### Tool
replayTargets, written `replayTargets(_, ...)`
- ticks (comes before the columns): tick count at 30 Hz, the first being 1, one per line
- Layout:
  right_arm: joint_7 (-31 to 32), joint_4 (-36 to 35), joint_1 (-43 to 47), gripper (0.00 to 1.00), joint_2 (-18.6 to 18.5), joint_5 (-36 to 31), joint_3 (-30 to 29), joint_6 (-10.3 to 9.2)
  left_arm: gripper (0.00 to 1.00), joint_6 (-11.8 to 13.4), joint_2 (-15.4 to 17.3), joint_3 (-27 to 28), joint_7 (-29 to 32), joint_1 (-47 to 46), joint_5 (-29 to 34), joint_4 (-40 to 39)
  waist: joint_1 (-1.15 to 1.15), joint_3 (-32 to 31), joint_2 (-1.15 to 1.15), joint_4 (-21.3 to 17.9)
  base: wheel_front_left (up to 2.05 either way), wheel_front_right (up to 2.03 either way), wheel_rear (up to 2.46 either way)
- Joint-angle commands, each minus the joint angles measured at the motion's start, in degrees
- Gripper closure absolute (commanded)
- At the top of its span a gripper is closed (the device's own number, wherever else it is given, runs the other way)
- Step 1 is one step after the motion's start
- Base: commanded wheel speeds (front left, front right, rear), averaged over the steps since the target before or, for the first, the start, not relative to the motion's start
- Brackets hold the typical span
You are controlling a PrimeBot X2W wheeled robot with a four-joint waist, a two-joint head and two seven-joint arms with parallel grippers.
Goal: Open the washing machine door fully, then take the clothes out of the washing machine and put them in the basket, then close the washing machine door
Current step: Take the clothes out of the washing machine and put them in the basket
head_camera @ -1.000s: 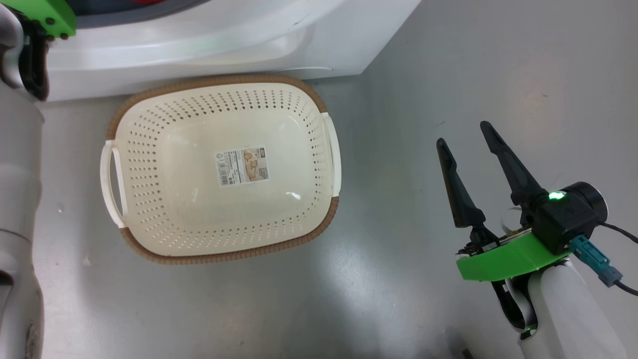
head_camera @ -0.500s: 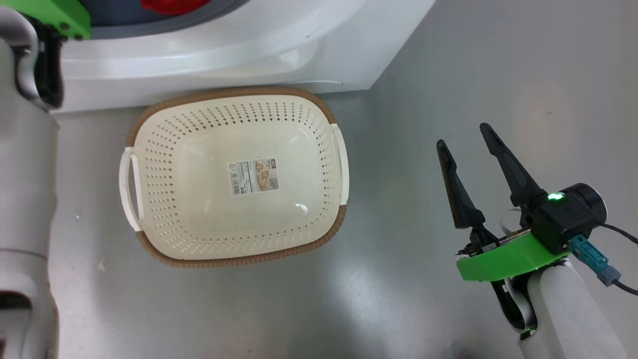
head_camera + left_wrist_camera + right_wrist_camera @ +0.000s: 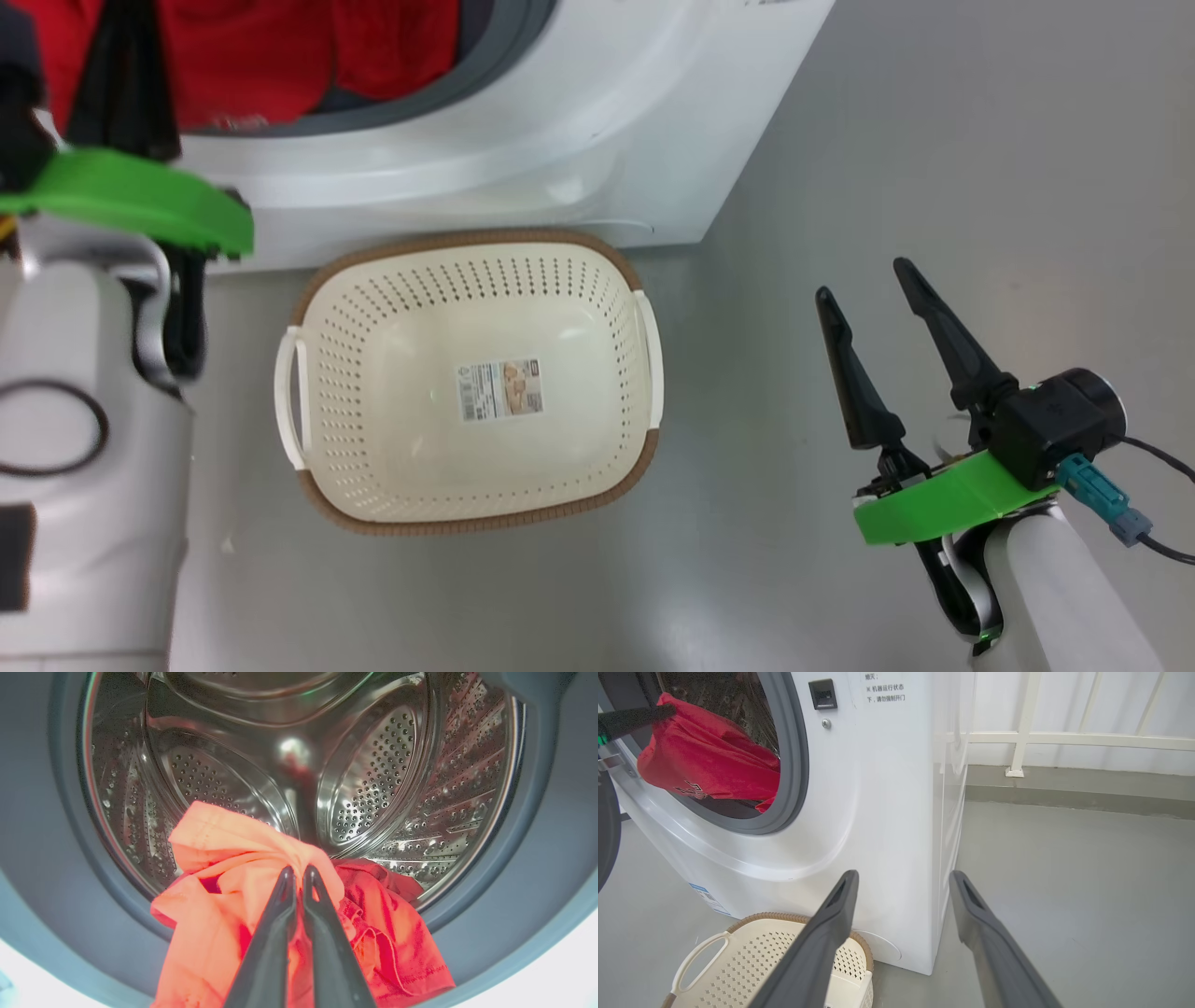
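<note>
Red fabric, the clothes [image 3: 261, 891], spilled from the mouth of the washing machine [image 3: 878, 812], draped over the lower curve of its grey rubber ring [image 3: 796, 765] and hanging partly outside the opening. The left gripper [image 3: 299, 872] was at that mouth with its two dark fingers pressed together, a fold of the red cloth pinched at their tips, so the claw was clamped on the clothes. Behind the bunched fabric the machine's steel perforated drum [image 3: 373, 765] gleamed, with more red cloth lying low at its front edge. In the right wrist view the garment showed some pale lettering on its hanging side, too small to read. Below the opening, on the grey floor [image 3: 934, 140] just in front of the machine's base, stood the basket [image 3: 420, 308], cream and perforated with a brown rim, nothing in it but a sticker [image 3: 499, 389] on its bottom; its back edge sat close to the machine's front panel. A small blue label [image 3: 707, 898] was stuck low on that panel, near the basket. The right gripper [image 3: 861, 280] hung over bare floor off the machine's right front corner, well apart from the basket, its fingers spread wide with nothing between them. Beyond the machine's right side a white railing [image 3: 1064, 739] ran along the wall.
</note>
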Motion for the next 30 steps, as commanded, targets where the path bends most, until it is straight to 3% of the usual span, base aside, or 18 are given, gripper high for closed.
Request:
replayTargets(1,-0.36,-1.02,1.25,0.00,0.08,0.80,1.46,0.28,1.00,-0.21,2.29,1.52,-0.44,1.39,0.71,-1.91,0.00,-2.44,0.00,0.26,0.00,0.00,0.00)
replayTargets(15,-0.36,0.29,5.16,0.00,0.08,1.89,1.84,0.28,1.00,-0.94,-0.65,3.63,-0.44,19.37,1.27,-12.00,0.00,-11.77,0.00,0.16,0.00,0.00,0.00)
replayTargets(30,-0.36,0.41,7.30,0.00,0.08,3.02,1.84,0.28,1.00,0.09,-2.25,4.14,-0.27,34.33,0.84,-22.76,0.00,-16.06,0.00,-1.33,0.00,0.00,0.00)
